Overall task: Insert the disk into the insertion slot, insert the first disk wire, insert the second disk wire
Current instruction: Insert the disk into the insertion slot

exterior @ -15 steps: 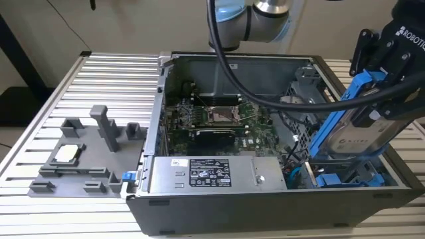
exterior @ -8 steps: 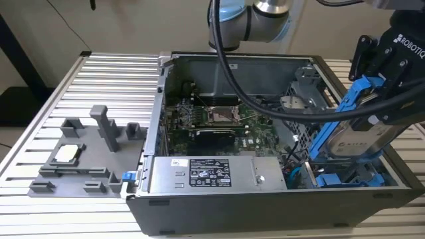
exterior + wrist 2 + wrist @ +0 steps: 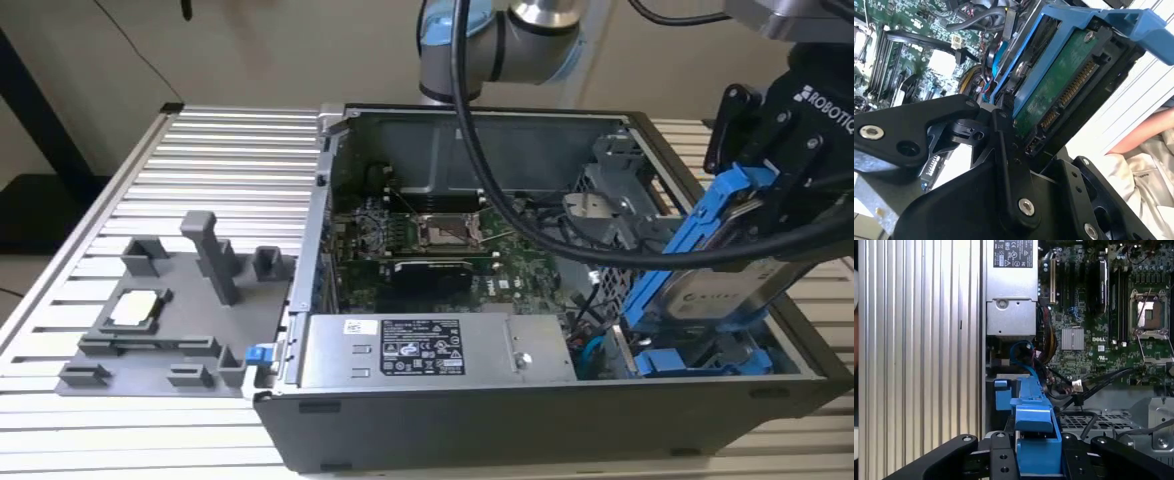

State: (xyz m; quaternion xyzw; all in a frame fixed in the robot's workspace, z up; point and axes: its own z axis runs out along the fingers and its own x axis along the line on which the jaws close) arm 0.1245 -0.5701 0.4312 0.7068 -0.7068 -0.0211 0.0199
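I have my gripper (image 3: 761, 200) squeezed tight on the disk (image 3: 714, 290), holding it by its blue frame. The disk leans over at the exterior view's right end of the open case (image 3: 400, 425). Its top end is up in the air and its low end is down inside, near some other blue parts (image 3: 667, 362). The grey box (image 3: 427, 350) sits in the case too, well apart from the disk.
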